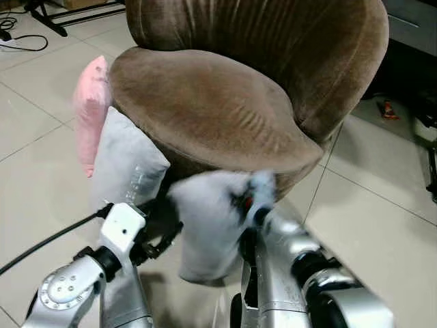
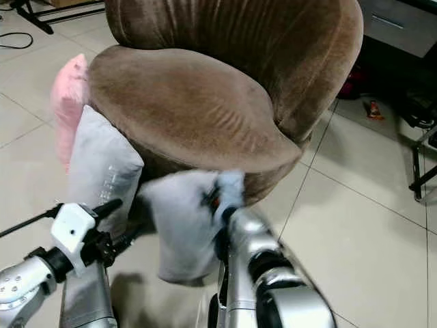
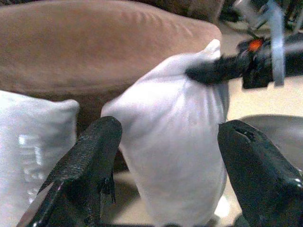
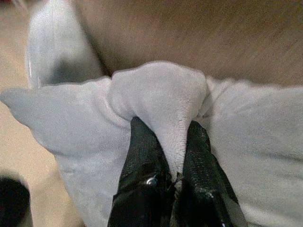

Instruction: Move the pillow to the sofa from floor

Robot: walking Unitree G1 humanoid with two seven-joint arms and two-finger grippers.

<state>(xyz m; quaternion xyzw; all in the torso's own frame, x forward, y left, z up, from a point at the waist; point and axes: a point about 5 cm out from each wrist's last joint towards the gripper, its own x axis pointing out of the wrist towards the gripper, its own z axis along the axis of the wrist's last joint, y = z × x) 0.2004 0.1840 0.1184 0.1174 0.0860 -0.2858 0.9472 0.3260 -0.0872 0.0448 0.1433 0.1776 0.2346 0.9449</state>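
I have the right gripper (image 4: 173, 156) pinched on a bunched fold at the top edge of the grey pillow (image 1: 212, 225); in the right wrist view both black fingers (image 4: 142, 161) squeeze the fabric between them. The pillow hangs off the floor, at 6 o'clock from the brown sofa (image 1: 225, 102) seat, just in front of its front edge and not yet on it. My left gripper (image 3: 168, 165) sits at about 9 o'clock of the pillow, fingers spread wide to the left of the pillow's lower body, holding nothing. A second grey pillow (image 1: 123, 160) leans against the sofa at 8 o'clock, with a pink pillow (image 1: 91, 113) beside it at 9 o'clock. Tiled floor (image 1: 369, 198) all around.
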